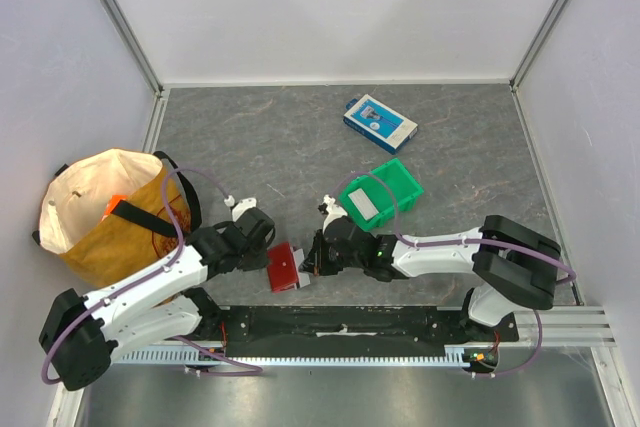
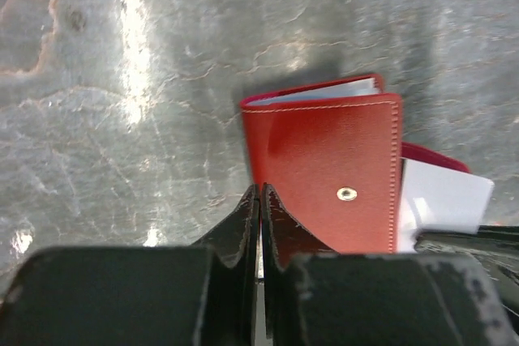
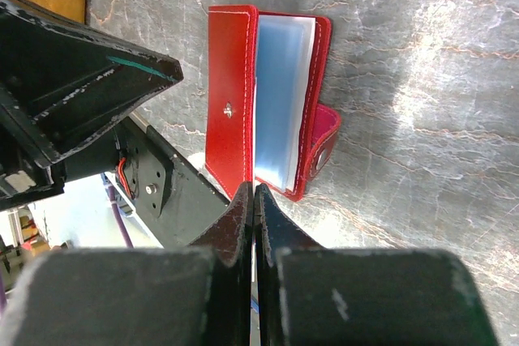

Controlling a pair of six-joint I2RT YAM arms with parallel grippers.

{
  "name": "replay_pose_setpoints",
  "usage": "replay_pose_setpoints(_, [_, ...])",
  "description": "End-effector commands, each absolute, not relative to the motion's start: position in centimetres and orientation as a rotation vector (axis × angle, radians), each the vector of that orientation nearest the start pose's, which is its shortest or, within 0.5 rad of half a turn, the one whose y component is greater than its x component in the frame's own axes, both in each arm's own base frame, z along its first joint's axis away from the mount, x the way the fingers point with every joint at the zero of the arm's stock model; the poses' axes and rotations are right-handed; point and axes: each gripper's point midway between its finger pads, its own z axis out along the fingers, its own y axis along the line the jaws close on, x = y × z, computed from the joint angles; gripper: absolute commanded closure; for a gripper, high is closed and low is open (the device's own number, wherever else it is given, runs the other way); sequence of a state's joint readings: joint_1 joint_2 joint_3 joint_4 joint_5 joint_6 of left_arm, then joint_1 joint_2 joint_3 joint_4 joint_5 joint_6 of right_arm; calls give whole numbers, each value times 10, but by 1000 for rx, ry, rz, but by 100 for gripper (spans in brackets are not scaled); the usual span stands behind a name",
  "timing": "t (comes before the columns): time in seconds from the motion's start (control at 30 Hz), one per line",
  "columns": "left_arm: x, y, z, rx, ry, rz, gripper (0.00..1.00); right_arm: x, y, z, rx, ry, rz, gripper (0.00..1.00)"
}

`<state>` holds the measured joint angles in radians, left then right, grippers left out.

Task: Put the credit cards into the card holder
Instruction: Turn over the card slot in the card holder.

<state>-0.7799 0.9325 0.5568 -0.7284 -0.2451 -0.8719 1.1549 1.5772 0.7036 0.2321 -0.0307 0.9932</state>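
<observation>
Nearest the arm bases, the small flat red folding wallet lies on the grey marbled table, between the two arms. It is partly open, with pale blue inner sleeves showing between its stitched covers and a metal snap stud on the upper cover.

The left pincer has its fingers pressed together with only a hairline between them. Its tips are at the wallet's near corner (whether they pinch the cover there I cannot tell).

The right pincer comes in from the other side. Its fingers are closed to a thin slit, and the tips are at the wallet's edge, where the cover meets the sleeves. In the left wrist view a thin white plastic card juts out just beside the wallet's far cover, with the right arm's black fingers along its lower edge. The white card appears to be clamped between them.

Farther back, on the right, a green plastic bin holds a flat grey-white card. On the left stands a tan cloth bag with black straps and something orange inside it. Farthest back, well apart from the wallet, a blue-and-white box lies flat on the table.
</observation>
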Motion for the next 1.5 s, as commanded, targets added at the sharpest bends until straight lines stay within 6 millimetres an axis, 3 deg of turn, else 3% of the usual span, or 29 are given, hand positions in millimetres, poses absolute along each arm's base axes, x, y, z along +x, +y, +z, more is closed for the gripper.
replay_pose_setpoints(0.0, [144, -122, 47, -321, 2646, -195, 97, 132, 409, 83, -253, 2418, 1194, 100])
replay_pose_setpoints(0.27, [137, -125, 29, -285, 2734, -146, 98, 134, 409, 82, -256, 2419, 1184, 100])
replay_pose_setpoints(0.37, [133, -134, 18, -268, 2767, -206, 98, 134, 409, 83, -257, 2413, 1190, 100])
replay_pose_setpoints(0.6, [152, -181, 32, -215, 2673, -521, 98, 137, 403, 91, -219, 2379, 1231, 100])
replay_pose_setpoints(0.83, [178, -220, 38, -135, 2640, -631, 98, 141, 380, 104, -170, 2322, 1227, 100])
replay_pose_setpoints(1.07, [191, -247, 41, -108, 2614, -745, 98, 148, 368, 79, -112, 2376, 1136, 100])
replay_pose_setpoints(1.37, [183, -244, 30, -128, 2612, -777, 98, 156, 368, 39, -135, 2486, 948, 100])
replay_pose_setpoints(1.47, [182, -240, 30, -111, 2613, -757, 98, 162, 365, 25, -174, 2525, 766, 100])
